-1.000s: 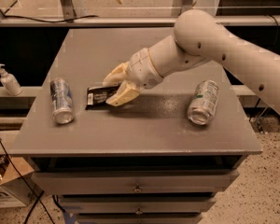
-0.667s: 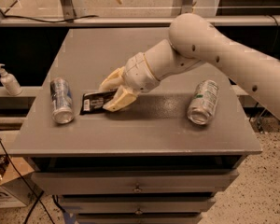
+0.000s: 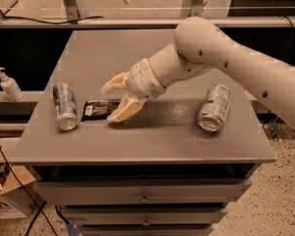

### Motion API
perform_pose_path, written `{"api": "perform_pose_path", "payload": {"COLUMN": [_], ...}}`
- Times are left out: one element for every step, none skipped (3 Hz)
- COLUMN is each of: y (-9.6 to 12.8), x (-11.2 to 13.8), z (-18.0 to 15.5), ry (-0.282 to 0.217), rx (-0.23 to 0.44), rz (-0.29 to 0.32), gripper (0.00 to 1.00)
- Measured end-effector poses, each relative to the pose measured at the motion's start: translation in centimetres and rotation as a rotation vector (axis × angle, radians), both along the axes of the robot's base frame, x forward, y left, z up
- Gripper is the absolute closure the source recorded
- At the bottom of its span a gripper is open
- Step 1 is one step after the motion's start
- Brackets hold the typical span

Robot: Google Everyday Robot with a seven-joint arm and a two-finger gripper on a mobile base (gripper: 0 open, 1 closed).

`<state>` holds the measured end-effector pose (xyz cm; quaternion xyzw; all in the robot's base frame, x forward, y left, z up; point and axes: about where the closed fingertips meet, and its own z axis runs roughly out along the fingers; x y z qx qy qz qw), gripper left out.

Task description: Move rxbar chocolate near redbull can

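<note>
The rxbar chocolate [image 3: 98, 108], a flat dark bar with a pale label, lies on the grey table [image 3: 157, 132] just right of the redbull can [image 3: 64, 105]. The can is slim, silver and blue, and lies on its side near the table's left edge. The bar almost touches it. My gripper [image 3: 108, 104] is over the bar's right end, with its cream fingers [image 3: 122, 111] spread open, one above and one below the bar's end.
A silver-white can with green print [image 3: 214, 107] lies on its side at the right of the table. A hand-sanitiser bottle [image 3: 9, 85] stands on a shelf to the left. Drawers are below the table's front edge.
The gripper has carried the bar leftward until it lies beside the redbull can. The fingers now look wider apart around the bar's end.
</note>
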<state>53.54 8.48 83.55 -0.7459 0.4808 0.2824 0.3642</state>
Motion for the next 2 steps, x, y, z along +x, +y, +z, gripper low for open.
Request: {"api": "perform_pose_path", "payload": {"y": [0.16,0.17], "x": [-0.08,-0.09], "z": [-0.03,-0.03], "ry": [0.001,0.001], "rx": [0.0,0.0], "rz": [0.004,0.004], "gripper": [0.0,0.0]}}
